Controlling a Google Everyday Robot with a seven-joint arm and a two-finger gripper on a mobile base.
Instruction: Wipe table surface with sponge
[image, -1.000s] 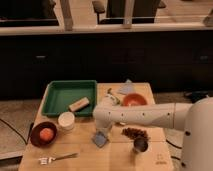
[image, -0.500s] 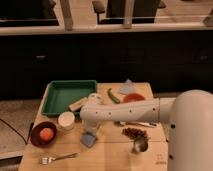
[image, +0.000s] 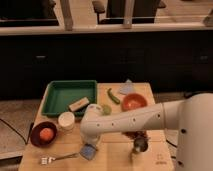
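The gripper (image: 90, 146) hangs low over the front of the desk (image: 112, 159), jaws pinching what looks like the sponge (image: 88, 151) flat against the wood directly beneath them, so steady downward pressure and level strokes clear of the fork (image: 56, 159) to their left should wipe well.
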